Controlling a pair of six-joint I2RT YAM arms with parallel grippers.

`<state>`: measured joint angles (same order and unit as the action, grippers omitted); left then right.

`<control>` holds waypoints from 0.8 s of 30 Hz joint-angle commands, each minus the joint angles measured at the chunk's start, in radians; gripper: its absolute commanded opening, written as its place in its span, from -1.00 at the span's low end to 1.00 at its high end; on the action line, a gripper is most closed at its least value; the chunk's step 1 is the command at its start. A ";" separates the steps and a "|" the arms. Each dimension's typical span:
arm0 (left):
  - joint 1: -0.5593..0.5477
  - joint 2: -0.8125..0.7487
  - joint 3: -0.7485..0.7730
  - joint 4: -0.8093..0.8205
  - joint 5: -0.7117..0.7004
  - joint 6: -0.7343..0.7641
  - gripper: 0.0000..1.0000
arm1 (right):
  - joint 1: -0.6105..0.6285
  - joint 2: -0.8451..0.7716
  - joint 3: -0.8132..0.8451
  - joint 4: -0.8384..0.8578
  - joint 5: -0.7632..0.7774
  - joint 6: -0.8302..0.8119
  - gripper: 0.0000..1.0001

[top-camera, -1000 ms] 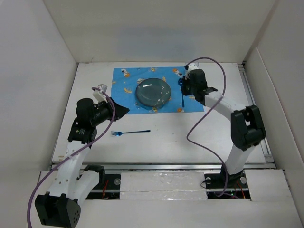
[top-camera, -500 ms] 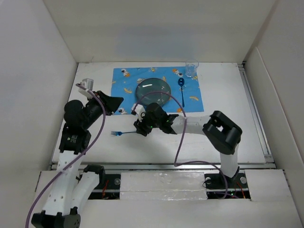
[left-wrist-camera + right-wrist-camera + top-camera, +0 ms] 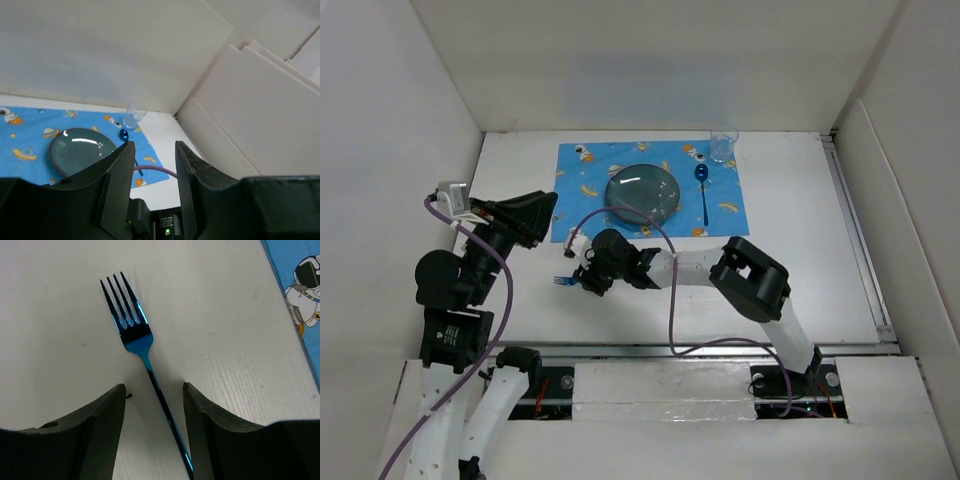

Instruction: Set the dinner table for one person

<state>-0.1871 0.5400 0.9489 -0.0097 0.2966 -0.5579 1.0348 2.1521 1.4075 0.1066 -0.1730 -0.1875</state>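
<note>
Fork [image 3: 561,281] mostly under R pincer [image 3: 582,283]

Bright, even light across all my views.
I see soft glare on the plate [image 3: 644,192], a faint bluish shadow on the back wall [image 3: 650,90], and the fork [image 3: 132,330] crisp at my right wrist.

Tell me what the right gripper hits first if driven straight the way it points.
Probably the fork: its handle lies between the open fingers of the right gripper, table just beneath. Depth unclear.
</note>
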 commanded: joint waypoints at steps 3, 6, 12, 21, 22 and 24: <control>-0.017 0.000 -0.024 0.013 -0.043 0.024 -0.30 | 0.025 0.012 0.007 -0.015 0.056 -0.007 -0.07; -0.028 -0.002 -0.025 0.013 -0.047 0.029 -0.30 | 0.025 0.019 0.005 -0.009 0.087 0.022 -0.84; -0.037 0.005 -0.009 0.013 -0.071 0.049 -0.30 | 0.025 -0.073 -0.002 0.077 0.092 0.180 -1.00; -0.037 0.025 -0.047 0.047 -0.062 0.044 -0.29 | -0.059 0.026 0.411 -0.072 0.475 0.569 -1.00; -0.037 0.025 -0.055 0.045 -0.063 0.044 -0.29 | -0.080 0.047 0.453 -0.084 0.484 0.636 -1.00; -0.037 0.026 -0.061 0.043 -0.063 0.044 -0.29 | -0.091 0.084 0.525 -0.082 0.539 0.696 -1.00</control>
<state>-0.2169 0.5613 0.9001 -0.0204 0.2344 -0.5274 0.9745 2.1811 1.8420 0.0341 0.2173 0.3393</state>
